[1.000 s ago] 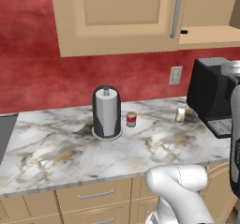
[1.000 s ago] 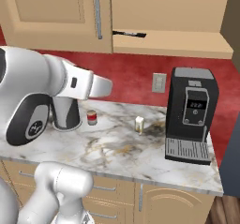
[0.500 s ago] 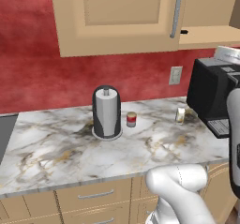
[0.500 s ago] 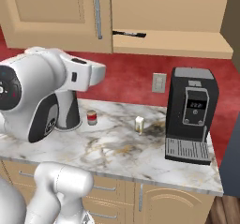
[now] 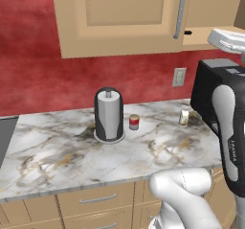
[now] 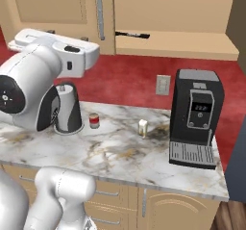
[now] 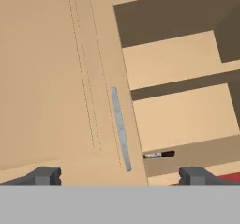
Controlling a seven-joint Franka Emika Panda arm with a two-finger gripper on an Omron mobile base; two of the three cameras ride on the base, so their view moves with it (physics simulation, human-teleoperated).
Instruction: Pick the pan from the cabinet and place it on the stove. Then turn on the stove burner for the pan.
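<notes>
Tan wooden wall cabinet [image 7: 61,78] sits ahead of the gripper [image 7: 119,175], whose jaws are spread wide and empty. The round black frying pan's long handle [image 7: 159,154] pokes from the shelf just right; reaching in could clip the closed door.

My dark finger tips [image 7: 47,175] frame the light tan cabinet [image 7: 56,78] with its grey bar handle [image 7: 121,128]. Below the cabinet: red wall [image 5: 43,70], white marble counter [image 5: 57,151] veined grey and gold. On the counter, a black coffee machine [image 6: 197,118] and a red can [image 5: 134,122].
</notes>
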